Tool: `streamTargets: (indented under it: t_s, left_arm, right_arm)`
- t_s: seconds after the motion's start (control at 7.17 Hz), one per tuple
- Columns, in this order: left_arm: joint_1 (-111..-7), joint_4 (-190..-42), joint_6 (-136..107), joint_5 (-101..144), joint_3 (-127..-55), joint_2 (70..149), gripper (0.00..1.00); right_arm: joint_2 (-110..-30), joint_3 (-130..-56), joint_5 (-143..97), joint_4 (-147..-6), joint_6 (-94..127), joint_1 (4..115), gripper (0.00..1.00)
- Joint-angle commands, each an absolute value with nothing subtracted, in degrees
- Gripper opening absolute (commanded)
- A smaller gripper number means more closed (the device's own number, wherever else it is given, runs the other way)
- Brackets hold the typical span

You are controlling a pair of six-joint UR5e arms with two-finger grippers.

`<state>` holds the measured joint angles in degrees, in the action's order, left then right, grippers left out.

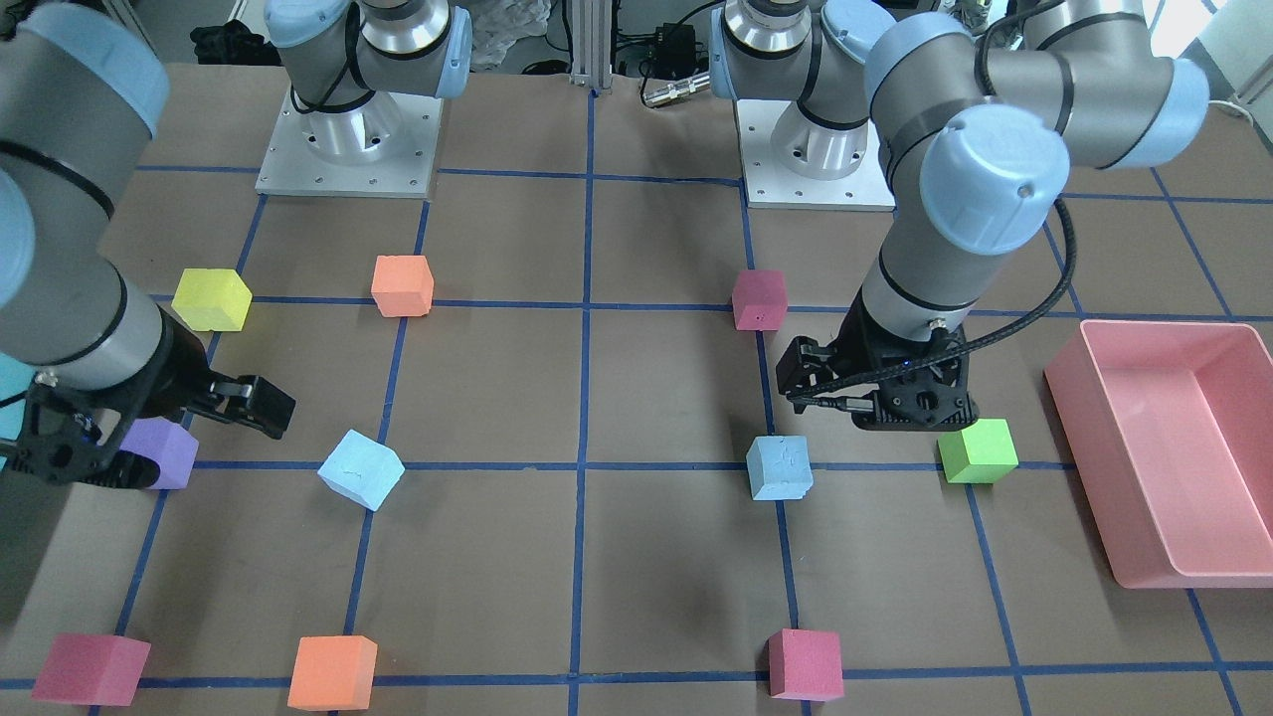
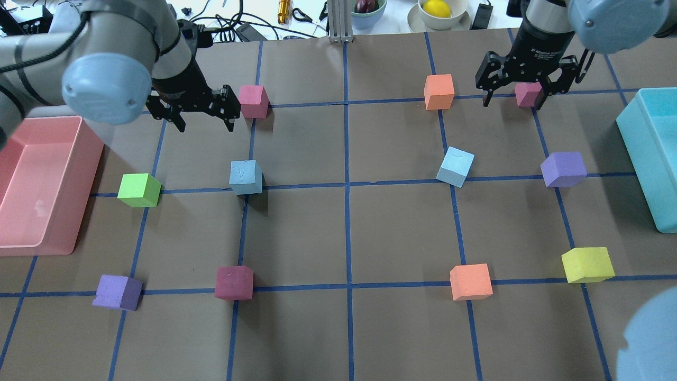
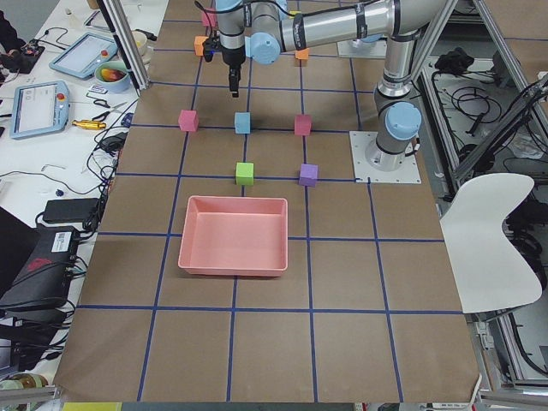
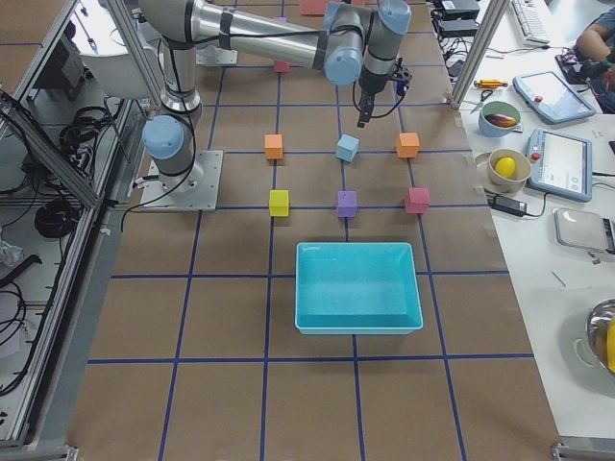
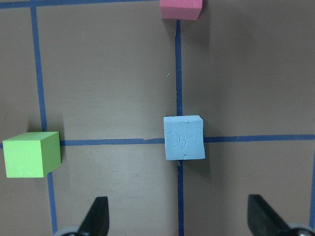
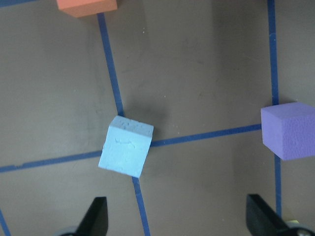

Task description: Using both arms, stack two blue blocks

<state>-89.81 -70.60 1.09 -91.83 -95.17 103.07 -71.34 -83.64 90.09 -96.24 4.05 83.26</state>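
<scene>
Blue block [image 2: 246, 177] on the robot's left half of the table [image 2: 402, 238], square on a crossing of blue tape lines. Second blue block [image 2: 455, 166] well apart on the right half, turned askew on another crossing. Neither stacked, neither touched.

Left gripper [image 2: 207, 127] spread wide, holding nothing, hanging above the table. Blue block at its 5 o'clock in the overhead view. In the wrist view, that block at 12 o'clock, ahead of the gap between the fingers [image 5: 98, 216]. Right gripper [image 2: 513, 104] likewise wide apart and empty. Second blue block at its 7 o'clock overhead, and at 11 o'clock of the finger gap in its own wrist view.

Around the left side:
- magenta cube [image 2: 253, 101] just beside the gripper at 2 o'clock
- green cube [image 2: 138, 190] at 9 o'clock of the block
- pink bin [image 2: 87, 185] further out the same way

Around the right side:
- orange cube [image 2: 439, 91] at 12 o'clock of the second block
- purple cube [image 2: 563, 169] at 3 o'clock
- teal bin [image 2: 637, 164] beyond that
- mauve-pink cube [image 2: 524, 94] showing between the right fingers overhead, not gripped

Bare table between each gripper and its block.

White lettering on the right arm [image 2: 545, 42] near the wrist, too small to read.
</scene>
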Motion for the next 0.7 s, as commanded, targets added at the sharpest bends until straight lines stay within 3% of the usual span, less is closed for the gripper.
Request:
streamTargets:
  t_s: [0.0, 0.14, 0.56]
  left_arm:
    - [-89.82, -56.3, 0.79, -90.71, -104.73, 106.51, 1.0]
    - [-89.82, -53.81, 0.7, -90.62, -107.11, 108.09, 1.0]
    - [-89.82, -50.1, 0.26, -86.84, -107.58, 111.96, 1.0]
  right_arm:
    - [-68.12, -87.17, 83.81, -104.27, 8.96, 83.67, 1.0]
    - [-66.64, -89.54, 80.98, -110.68, 11.05, 83.93, 1.0]
    - [-63.81, -96.22, 80.77, -112.06, 17.31, 84.55, 1.0]
